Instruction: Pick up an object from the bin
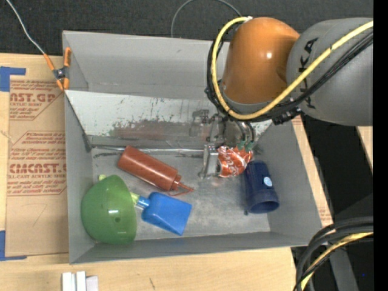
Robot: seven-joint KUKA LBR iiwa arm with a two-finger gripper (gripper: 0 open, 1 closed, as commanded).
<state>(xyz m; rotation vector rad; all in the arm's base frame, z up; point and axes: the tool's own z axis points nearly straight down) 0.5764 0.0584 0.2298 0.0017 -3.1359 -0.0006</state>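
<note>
Red-and-white packet (232, 160), rust-red bottle (148, 170), green bowl (109, 212), navy cup (259, 190).

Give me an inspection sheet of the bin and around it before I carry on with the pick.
Surface: grey metal bin, floor scuffed, reddish smears on the back slope.
Job's things: crumpled red-and-white packet, mid-bin, right under the gripper.
Clutter: red-brown squeeze bottle lying flat; green bowl and blue scoop touching, front left; dark blue cup on its side beside the packet.
Grippers: gripper down at the packet; grip cannot be told.
Cables: yellow and black cables round the orange wrist cover.
Surroundings: thin wire loop behind the bin.
</note>
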